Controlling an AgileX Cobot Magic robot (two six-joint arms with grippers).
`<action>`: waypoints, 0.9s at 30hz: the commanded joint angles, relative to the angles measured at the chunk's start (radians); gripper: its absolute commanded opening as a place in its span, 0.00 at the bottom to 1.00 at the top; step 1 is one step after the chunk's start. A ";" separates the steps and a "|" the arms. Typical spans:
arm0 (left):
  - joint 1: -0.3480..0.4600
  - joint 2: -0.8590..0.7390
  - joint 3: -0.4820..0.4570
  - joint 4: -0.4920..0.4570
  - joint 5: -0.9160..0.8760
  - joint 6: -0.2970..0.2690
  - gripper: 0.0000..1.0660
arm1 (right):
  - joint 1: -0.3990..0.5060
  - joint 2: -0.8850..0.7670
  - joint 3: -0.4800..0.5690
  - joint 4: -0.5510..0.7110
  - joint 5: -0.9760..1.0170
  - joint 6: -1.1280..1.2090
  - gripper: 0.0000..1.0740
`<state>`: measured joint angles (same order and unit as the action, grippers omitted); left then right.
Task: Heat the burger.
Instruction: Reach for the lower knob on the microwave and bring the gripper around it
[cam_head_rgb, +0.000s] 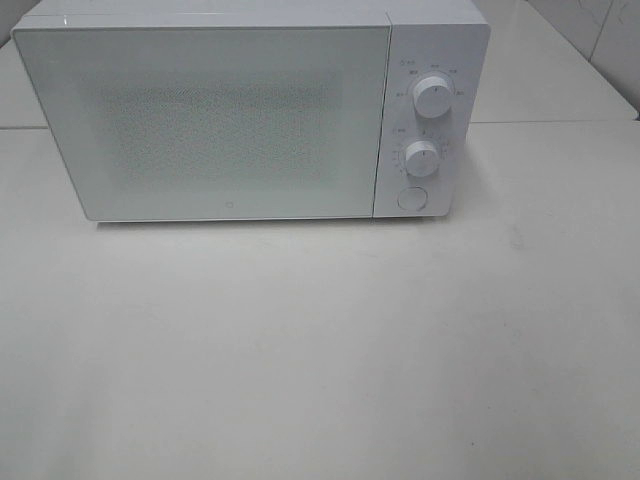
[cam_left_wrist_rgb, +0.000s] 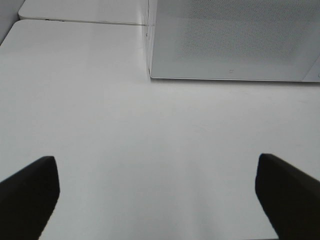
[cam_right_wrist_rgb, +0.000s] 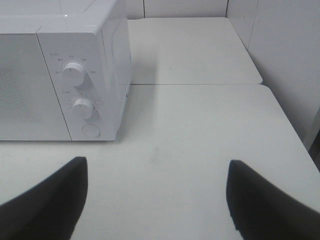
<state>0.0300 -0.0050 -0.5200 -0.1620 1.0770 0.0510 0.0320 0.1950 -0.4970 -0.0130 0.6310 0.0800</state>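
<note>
Two tools show, each only in its own wrist view. We see the left tool (cam_left_wrist_rgb: 156, 167) spread wide, its dark fingers (cam_left_wrist_rgb: 30, 195) well apart, gripping nothing above the white surface (cam_head_rgb: 320, 350). Our right tool (cam_right_wrist_rgb: 156, 167) is likewise released and empty. At the far edge stands the white microwave (cam_head_rgb: 250, 115), door (cam_head_rgb: 150, 120) shut, its two knobs (cam_head_rgb: 432, 96) nearer the right edge. We cannot tell where the burger is.

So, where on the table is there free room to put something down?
The table in front of the microwave is all bare; so is the strip on its right, up to the wall. Nowhere is crowded.
</note>
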 joint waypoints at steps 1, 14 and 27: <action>0.003 -0.023 0.001 -0.007 -0.006 0.000 0.94 | -0.005 0.019 0.008 0.003 -0.042 0.005 0.69; 0.003 -0.023 0.001 -0.007 -0.006 0.000 0.94 | -0.005 0.209 0.029 0.001 -0.262 0.005 0.69; 0.003 -0.023 0.001 -0.007 -0.006 0.000 0.94 | -0.005 0.513 0.029 0.000 -0.498 0.012 0.69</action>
<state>0.0300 -0.0050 -0.5200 -0.1620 1.0770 0.0510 0.0320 0.6680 -0.4710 -0.0130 0.2050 0.0810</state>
